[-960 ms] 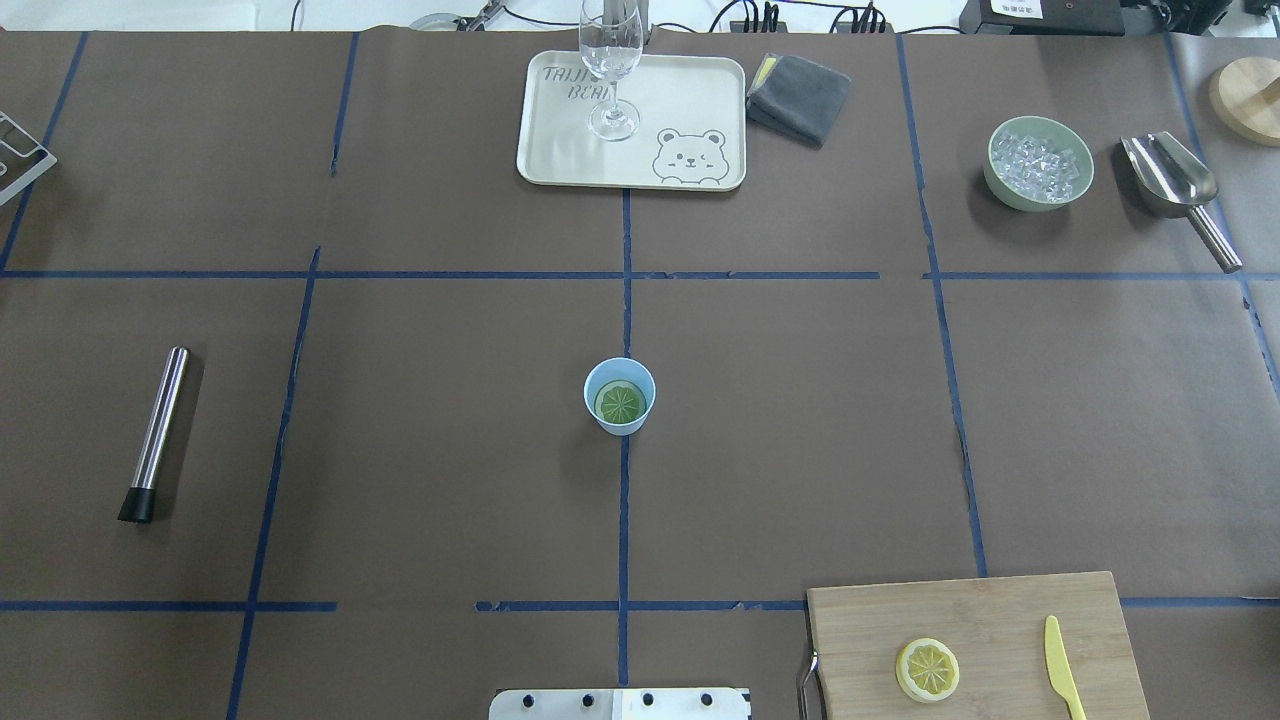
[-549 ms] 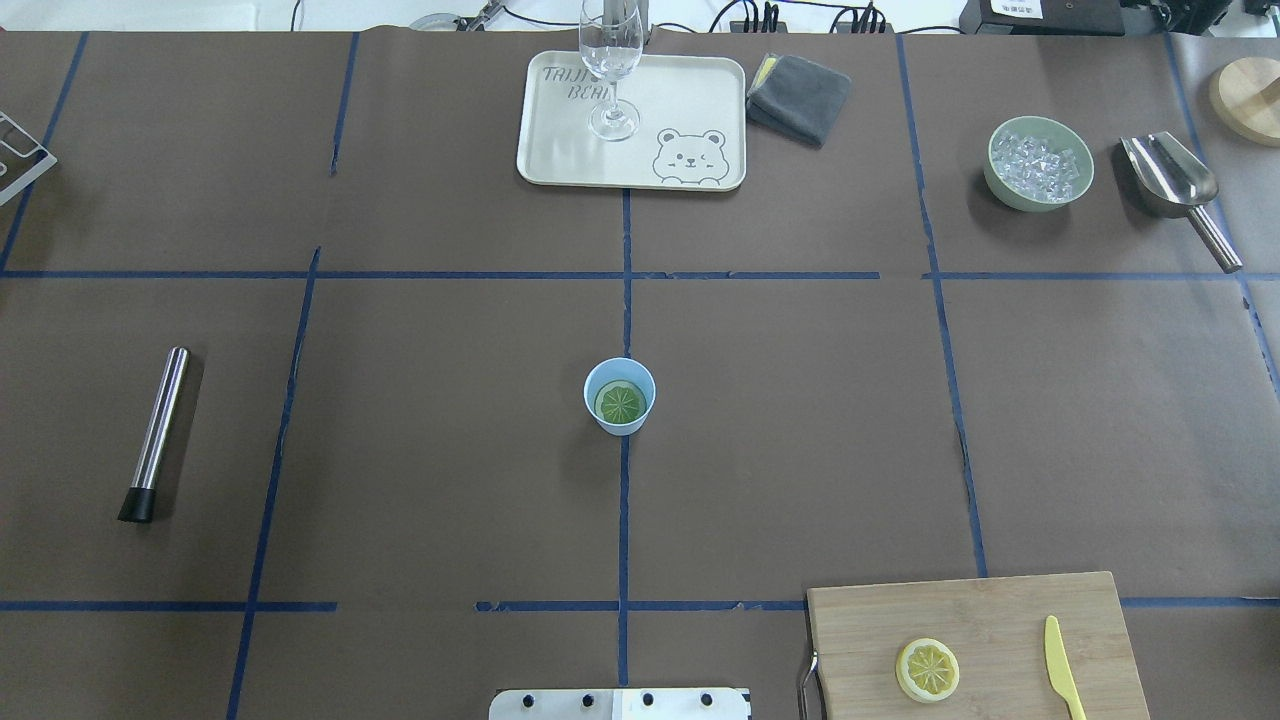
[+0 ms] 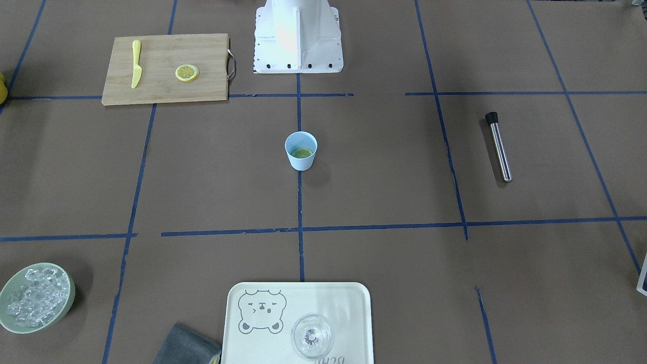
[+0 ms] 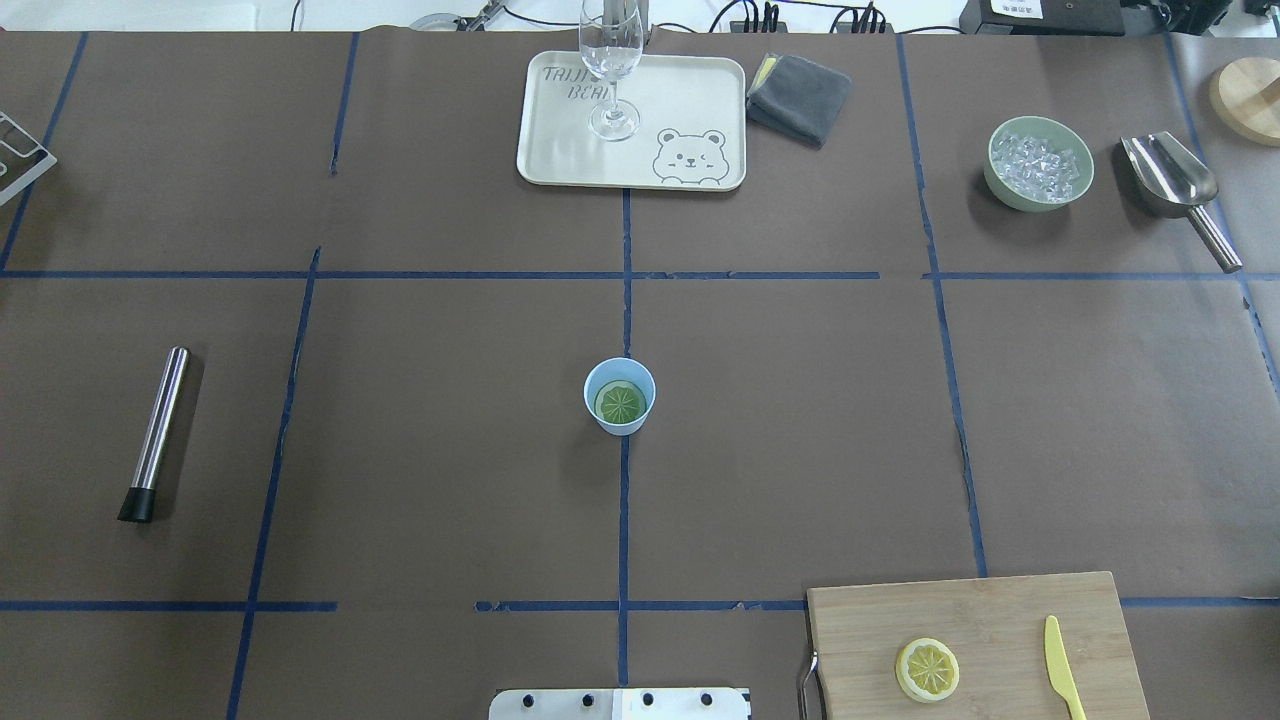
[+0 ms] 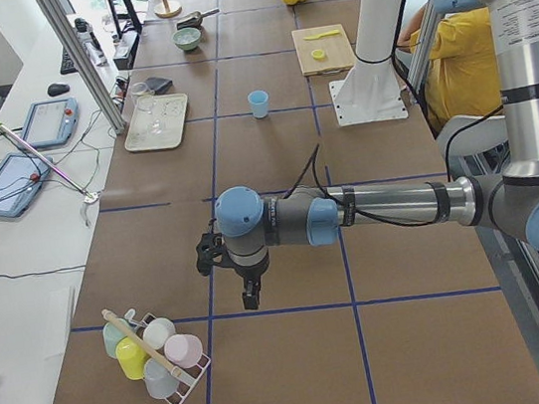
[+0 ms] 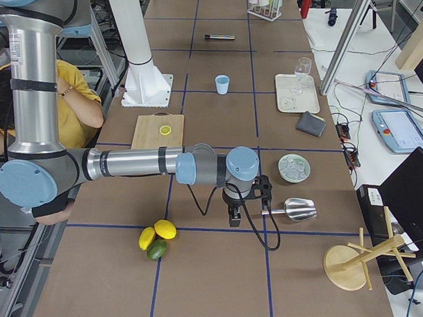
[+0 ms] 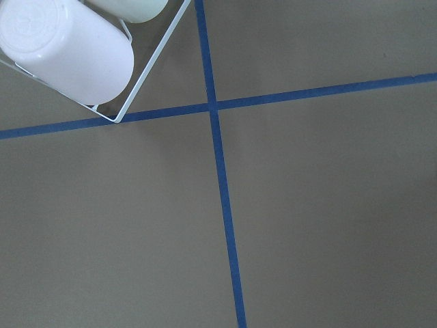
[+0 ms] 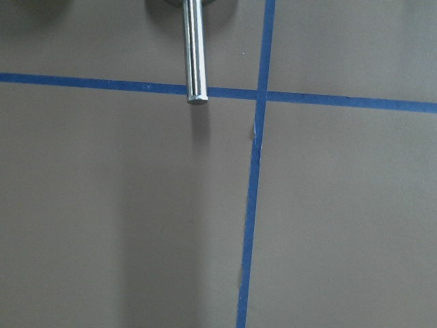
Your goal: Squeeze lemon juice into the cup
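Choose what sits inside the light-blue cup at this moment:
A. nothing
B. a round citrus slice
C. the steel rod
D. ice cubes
B: a round segmented slice lies inside the cup, below its rim. The ice is in the green bowl, and the steel rod lies apart on the table.

Light is bright and even, and every view is sharp. The cup (image 4: pixel 619 396) throws a faint, soft shadow just beside its base
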Available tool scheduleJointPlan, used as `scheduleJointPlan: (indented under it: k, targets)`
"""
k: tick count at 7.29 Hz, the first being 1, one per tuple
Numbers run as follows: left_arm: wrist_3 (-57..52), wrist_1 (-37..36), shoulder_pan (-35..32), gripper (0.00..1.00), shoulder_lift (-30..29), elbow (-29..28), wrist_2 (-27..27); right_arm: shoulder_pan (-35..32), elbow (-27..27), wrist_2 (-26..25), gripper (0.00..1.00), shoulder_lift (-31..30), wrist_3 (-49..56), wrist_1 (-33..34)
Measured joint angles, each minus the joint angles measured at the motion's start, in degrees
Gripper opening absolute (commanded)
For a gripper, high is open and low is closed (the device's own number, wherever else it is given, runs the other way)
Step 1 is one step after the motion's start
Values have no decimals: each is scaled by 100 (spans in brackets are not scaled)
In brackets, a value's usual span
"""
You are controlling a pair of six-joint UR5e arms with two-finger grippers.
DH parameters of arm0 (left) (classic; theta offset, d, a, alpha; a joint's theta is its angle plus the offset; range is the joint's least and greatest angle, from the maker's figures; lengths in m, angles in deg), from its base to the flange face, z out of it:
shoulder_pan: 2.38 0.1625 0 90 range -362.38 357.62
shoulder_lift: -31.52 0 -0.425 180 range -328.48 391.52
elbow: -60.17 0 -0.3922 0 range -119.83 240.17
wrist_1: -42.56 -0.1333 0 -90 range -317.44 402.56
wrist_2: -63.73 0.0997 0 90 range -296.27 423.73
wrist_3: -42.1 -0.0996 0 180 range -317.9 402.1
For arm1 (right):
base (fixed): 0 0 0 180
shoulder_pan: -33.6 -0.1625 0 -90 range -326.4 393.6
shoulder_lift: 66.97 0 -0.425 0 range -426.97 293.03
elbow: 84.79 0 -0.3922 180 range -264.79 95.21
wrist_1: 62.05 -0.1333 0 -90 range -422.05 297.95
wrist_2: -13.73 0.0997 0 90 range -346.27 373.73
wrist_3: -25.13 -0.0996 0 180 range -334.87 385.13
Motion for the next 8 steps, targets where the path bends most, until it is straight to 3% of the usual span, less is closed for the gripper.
scheduleJointPlan:
  k: [8]
  targets:
    - [21, 18, -1, 100, 59, -31, 6, 148, 126, 53, 100, -89, -647, -59]
